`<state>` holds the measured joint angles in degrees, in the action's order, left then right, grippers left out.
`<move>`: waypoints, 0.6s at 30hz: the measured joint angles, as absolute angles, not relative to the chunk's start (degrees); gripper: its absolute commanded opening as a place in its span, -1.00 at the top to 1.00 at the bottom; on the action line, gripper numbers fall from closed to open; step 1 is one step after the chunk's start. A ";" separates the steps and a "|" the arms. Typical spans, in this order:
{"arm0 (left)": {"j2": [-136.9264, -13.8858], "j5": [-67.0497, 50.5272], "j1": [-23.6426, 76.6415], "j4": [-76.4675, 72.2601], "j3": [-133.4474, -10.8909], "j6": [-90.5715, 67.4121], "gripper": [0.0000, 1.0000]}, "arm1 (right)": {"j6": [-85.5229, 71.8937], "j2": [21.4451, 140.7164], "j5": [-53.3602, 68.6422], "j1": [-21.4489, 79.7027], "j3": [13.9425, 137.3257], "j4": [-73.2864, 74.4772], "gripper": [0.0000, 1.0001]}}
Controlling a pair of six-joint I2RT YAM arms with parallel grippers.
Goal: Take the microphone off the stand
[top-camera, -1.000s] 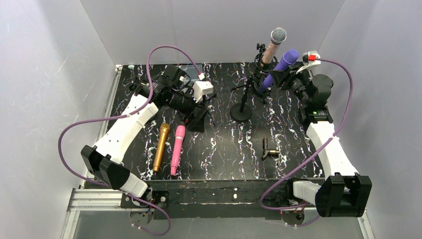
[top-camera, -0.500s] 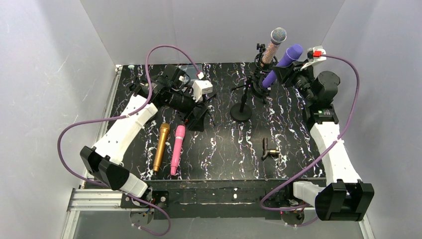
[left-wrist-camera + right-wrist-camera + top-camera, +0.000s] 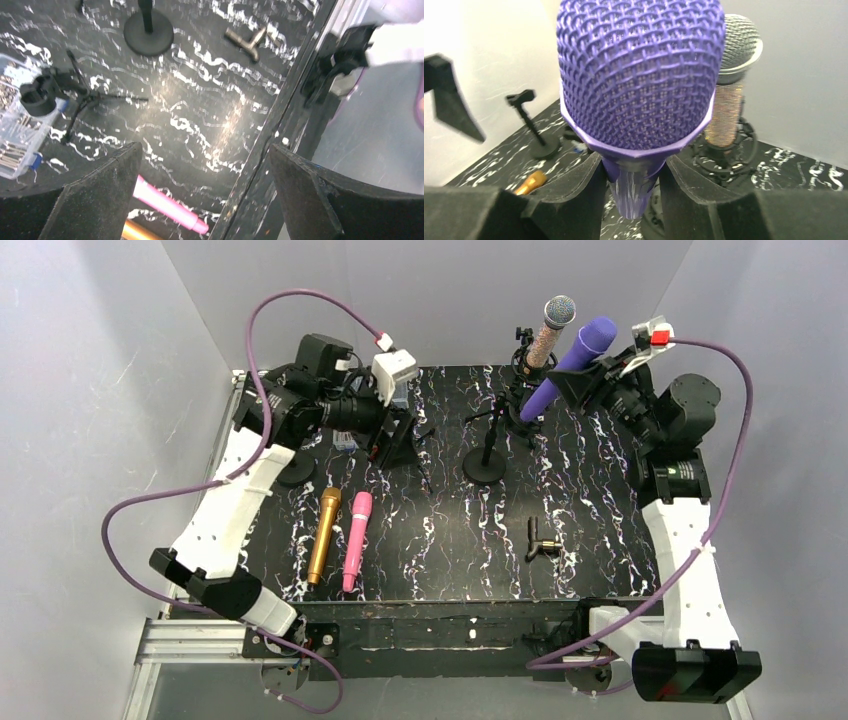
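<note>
Starting nearest the bases, a gold mic (image 3: pixel 323 535) and a pink mic (image 3: pixel 356 540) lie side by side on the bench (image 3: pixel 450 540), with a small adapter (image 3: pixel 540 540) to their right; anything dropped would likely land among these. Farther back, the left end effector (image 3: pixel 205 149) hangs wide open and empty over the bench, too far off to steady anything. Beyond it, the right end effector (image 3: pixel 631 172) is part closed on the shaft of the purple mic (image 3: pixel 568 365), held tilted in the air, head up, its tail just beside the stand (image 3: pixel 486 465); whether the tail is fully clear I cannot tell. Dragged sideways too soon, it could tip the stand. The grip is on a smooth round shaft just under the head, so the mic might twist or slip. Just behind, the silver mic (image 3: pixel 550 330) in its mount (image 3: pixel 724 155) is close enough to be knocked.
</note>
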<state>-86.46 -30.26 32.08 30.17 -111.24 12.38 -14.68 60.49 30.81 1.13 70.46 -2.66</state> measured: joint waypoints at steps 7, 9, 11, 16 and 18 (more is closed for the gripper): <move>-89.67 -33.41 32.45 26.48 -120.25 1.17 -0.99 | -16.67 57.71 41.39 1.15 72.23 2.00 0.97; -91.31 -34.50 32.88 25.15 -121.40 -1.52 -0.99 | -18.44 57.58 44.47 1.26 72.18 1.93 0.97; -93.41 -35.62 33.61 23.64 -121.97 -4.27 -0.99 | -21.10 57.49 47.24 1.52 71.24 -0.21 0.97; -99.09 -38.26 36.01 19.40 -122.02 -11.00 -0.87 | -27.16 58.22 53.21 3.92 67.51 -5.37 0.97; -100.79 -39.07 36.73 17.87 -122.02 -12.56 -0.76 | -29.36 59.40 55.35 4.99 66.87 -7.49 0.97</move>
